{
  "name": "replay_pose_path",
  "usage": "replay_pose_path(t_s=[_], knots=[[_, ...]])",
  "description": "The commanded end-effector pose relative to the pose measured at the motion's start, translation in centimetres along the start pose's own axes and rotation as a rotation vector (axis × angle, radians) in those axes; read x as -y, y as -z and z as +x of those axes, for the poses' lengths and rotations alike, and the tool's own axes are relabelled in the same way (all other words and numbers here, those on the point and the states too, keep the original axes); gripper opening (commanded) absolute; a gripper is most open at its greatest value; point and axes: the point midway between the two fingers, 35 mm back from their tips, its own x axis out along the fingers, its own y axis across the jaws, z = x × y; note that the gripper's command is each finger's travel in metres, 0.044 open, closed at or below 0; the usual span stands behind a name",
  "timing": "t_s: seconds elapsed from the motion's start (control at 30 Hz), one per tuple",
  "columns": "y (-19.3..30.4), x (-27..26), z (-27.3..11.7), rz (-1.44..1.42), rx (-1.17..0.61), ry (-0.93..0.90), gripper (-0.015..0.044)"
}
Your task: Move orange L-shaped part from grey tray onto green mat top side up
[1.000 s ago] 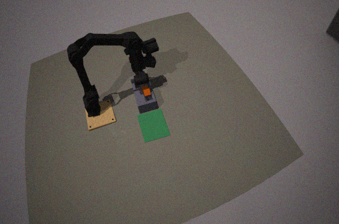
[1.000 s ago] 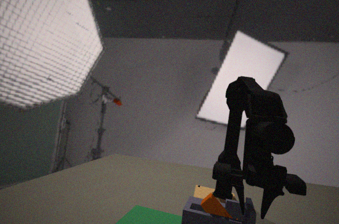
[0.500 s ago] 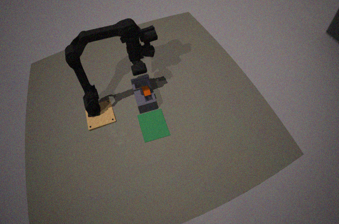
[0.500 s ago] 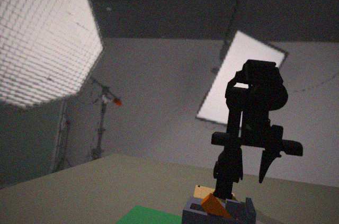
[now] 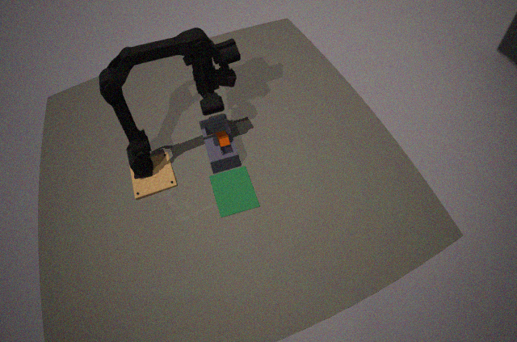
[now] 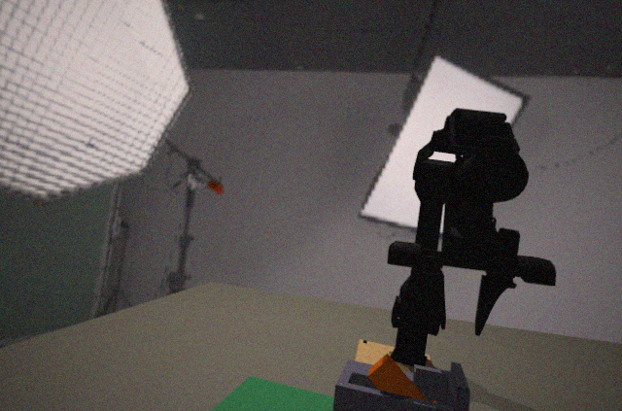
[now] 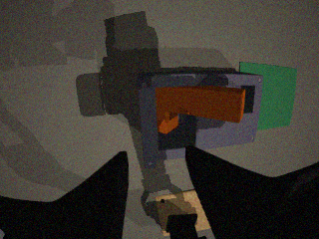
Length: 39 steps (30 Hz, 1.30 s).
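Observation:
The orange part point(image 5: 224, 139) point(image 6: 394, 378) point(image 7: 199, 102) rests tilted in the pocket of the grey tray point(image 5: 212, 155) point(image 6: 362, 400) point(image 7: 224, 135). Its plain end, toward the green mat, is tipped up above the tray's top; its L-shaped end is low in the pocket. The green mat point(image 5: 234, 192) point(image 6: 271, 396) point(image 7: 279, 97) lies flat beside the tray and bears nothing. My gripper point(image 6: 457, 331) point(image 7: 157, 155) is partly open and empty. It hangs above the tray, toward the side away from the mat. The bottom of the L-shaped end is hidden in the pocket.
The arm's base stands on a wooden plate point(image 5: 156, 186) point(image 6: 371, 352) point(image 7: 201, 206), left of the tray in the top view. The tray's raised walls stand at its ends. The arm's shadow falls across the tray and the table behind it.

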Motion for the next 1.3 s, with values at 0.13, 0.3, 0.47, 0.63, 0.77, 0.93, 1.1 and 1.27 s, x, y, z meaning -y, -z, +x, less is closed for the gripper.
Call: replay_pose_path(t_s=[0.13,0.3,0.47,0.63,0.77,0.93,1.1,1.27], knots=[[0.0,0.0,0.0,0.0,0.0,0.0,0.018],[0.0,0.0,0.0,0.0,0.0,0.0,0.018],[-0.3,0.9,0.0,-0.198,0.001,0.001,0.028],[-0.7,2.9,-0.1,-0.61,0.002,0.004,0.028],[-1.0,4.5,-0.2,-0.947,0.003,0.007,0.028],[-1.2,6.5,-0.3,-1.333,0.002,0.011,0.028],[-1.3,7.5,-0.4,-1.541,0.001,0.013,0.028],[-1.3,7.6,-0.4,-1.576,0.001,0.013,0.028]])
